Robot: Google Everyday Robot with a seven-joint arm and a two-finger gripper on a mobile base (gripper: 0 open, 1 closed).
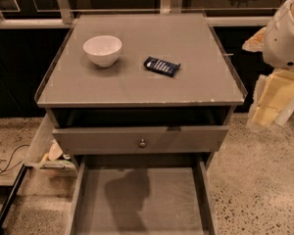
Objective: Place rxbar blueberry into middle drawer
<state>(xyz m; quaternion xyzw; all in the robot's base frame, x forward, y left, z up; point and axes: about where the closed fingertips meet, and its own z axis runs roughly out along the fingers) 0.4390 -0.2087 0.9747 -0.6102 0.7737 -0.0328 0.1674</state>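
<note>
While the bar lies flat on the grey top of the cabinet, the gripper hangs well apart from it, off the right edge of the cabinet and higher than the top surface. Its cream-coloured parts sit under the white round housing of the arm; whether it is released or clenched I cannot tell. The bar is dark blue with white print. It is turned a little, so its long side runs from upper left to lower right, about in the middle of the top. To its left stands a white bowl — near the bar but not touching it. Under the top is a dark open slot, then a closed grey panel with a small round knob. Below this panel the drawer is pulled out toward the camera — a dark shadow lies on the left half of its flat grey floor, and thin walls run along both sides. On the speckled ground at the left, a clear bin stands just beside the cabinet, and a thin cable lies further left.
</note>
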